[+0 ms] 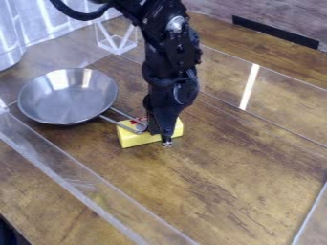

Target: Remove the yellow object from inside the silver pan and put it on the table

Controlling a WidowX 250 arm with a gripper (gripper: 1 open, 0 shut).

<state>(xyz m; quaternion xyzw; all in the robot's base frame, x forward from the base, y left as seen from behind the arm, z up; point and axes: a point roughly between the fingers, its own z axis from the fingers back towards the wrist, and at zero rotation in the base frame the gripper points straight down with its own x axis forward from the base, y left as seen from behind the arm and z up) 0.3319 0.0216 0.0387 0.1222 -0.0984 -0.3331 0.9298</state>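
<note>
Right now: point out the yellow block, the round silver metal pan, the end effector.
small yellow rectangular block (134, 137): camera view, front-left face.
round silver metal pan (64, 96): camera view, inner base.
end effector (163, 140): camera view, fingertips.

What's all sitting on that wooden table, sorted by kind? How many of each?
Silver pan: 1
Yellow block: 1
Clear wire-like stand: 1
Robot arm, with its gripper down at the block: 1
Total: 4
</note>
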